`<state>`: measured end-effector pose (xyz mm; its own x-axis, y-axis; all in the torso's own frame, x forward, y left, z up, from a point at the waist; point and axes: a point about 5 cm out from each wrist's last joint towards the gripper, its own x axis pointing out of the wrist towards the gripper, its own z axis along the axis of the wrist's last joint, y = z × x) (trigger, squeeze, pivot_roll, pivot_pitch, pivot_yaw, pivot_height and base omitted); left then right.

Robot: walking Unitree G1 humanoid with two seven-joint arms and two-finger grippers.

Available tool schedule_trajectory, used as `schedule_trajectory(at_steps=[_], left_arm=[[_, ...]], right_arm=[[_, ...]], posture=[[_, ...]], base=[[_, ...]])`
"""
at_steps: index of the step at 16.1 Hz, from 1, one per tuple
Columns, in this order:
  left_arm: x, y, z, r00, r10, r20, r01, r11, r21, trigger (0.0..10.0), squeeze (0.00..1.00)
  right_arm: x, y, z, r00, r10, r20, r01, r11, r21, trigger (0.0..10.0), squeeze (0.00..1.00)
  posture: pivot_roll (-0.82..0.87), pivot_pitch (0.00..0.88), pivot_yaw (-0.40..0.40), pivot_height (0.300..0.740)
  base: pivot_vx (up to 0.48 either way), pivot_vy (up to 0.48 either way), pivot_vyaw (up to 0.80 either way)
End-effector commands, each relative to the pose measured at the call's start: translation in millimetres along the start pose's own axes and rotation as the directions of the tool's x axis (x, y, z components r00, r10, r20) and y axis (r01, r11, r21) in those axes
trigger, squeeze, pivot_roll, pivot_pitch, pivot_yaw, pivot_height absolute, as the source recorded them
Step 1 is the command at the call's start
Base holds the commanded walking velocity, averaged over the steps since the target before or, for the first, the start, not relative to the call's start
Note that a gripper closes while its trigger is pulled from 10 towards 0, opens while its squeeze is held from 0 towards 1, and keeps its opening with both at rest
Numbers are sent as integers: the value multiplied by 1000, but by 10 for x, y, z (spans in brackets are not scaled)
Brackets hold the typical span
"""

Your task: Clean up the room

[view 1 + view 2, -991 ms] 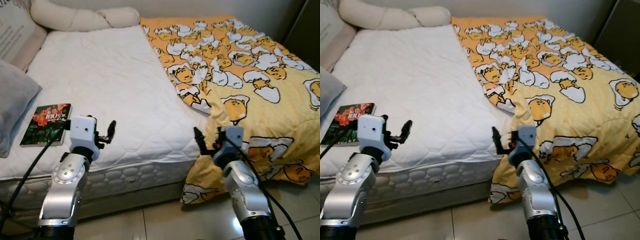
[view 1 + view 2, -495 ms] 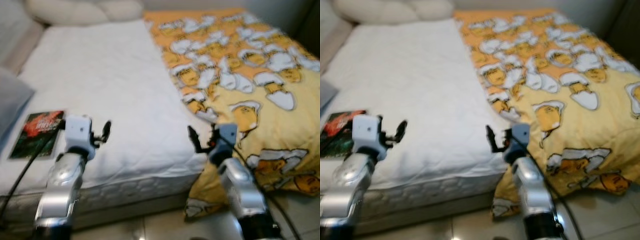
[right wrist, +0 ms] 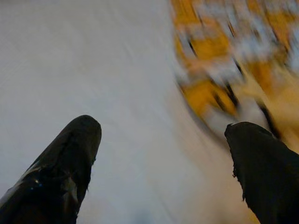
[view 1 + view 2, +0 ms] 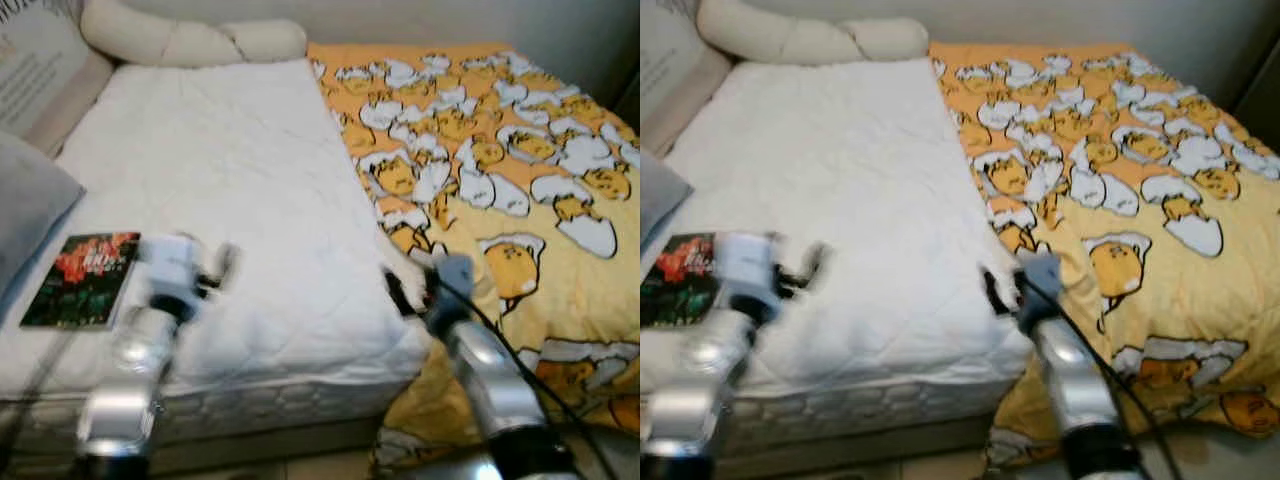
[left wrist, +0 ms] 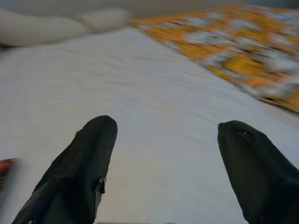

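Just ahead of the left pincer point(image 5: 163, 154) lies the white mattress point(image 4: 220, 190) of a bed, and the pincer's two black fingers point(image 5: 84, 163) stand wide apart with nothing between them. Off to its outer side, near the bed's edge, a book point(image 4: 82, 278) with a red and dark cover lies flat beside a grey pillow point(image 4: 25, 215). The right pincer point(image 3: 163, 163) hangs over the edge of the mattress where the yellow blanket point(image 4: 500, 160) begins, and its fingers are spread apart too, holding nothing. The blanket, printed with little egg faces, covers the side of the bed beyond the right pincer and spills down toward the floor, so one half of the bed shows bare mattress. A long cream cushion point(image 4: 190, 42) sits far ahead of both pincers at the head of the bed. The pictures are blurry, so the robot seems to be on the move beside the bed. It looks like the robot is lining up on either the book or the blanket, though which one cannot be told. The next move likely needs an empty pincer brought down close onto the chosen thing before closing.
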<state>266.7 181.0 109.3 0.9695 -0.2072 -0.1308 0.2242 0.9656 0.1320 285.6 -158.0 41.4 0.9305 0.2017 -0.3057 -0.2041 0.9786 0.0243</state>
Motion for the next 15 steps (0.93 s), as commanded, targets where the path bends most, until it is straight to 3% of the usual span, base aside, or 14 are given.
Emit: schedule_trajectory(at_steps=[1, 4, 6, 7, 9, 14, 15], left_arm=[[-23, 2, 34, 999, -40, -2, 40, 999, 22, 10000, 361], [-77, -90, 48, 982, -188, -29, 190, 980, 58, 10000, 298], [-148, -157, 52, 927, -366, -85, 373, 923, 98, 10000, 224], [-179, -174, 57, 907, -408, -99, 418, 902, 106, 10000, 141], [-236, -176, 62, 880, -457, -131, 472, 873, 122, 10000, 12], [-294, -152, 85, 854, -491, -172, 515, 846, 141, 10000, 0], [-311, -132, 113, 852, -493, -176, 518, 843, 147, 10000, 0]], right_arm=[[55, -8, 37, 1000, -22, -21, 21, 1000, -10, 10000, 1000], [144, -105, -54, 989, -65, -133, 48, 991, -128, 10000, 1000], [254, -285, -67, 957, -180, -226, 106, 946, -305, 10000, 1000], [275, -339, -36, 948, -221, -227, 139, 935, -327, 10000, 0], [291, -439, -6, 926, -295, -235, 191, 904, -382, 10000, 0], [245, -540, -173, 885, -311, -346, 181, 916, -358, 10000, 0], [228, -592, -179, 873, -335, -354, 200, 909, -365, 7686, 0]], posture=[[8, 0, -31, 740], [19, 0, -37, 740], [19, 0, -29, 740], [17, 0, -26, 740], [14, 0, -21, 740], [42, 0, -4, 740], [60, 0, 0, 740]], base=[[0, 0, 0], [0, 0, 0], [0, 0, 0], [0, 0, 0], [0, 0, 0], [0, 0, 0], [0, 0, 0]])
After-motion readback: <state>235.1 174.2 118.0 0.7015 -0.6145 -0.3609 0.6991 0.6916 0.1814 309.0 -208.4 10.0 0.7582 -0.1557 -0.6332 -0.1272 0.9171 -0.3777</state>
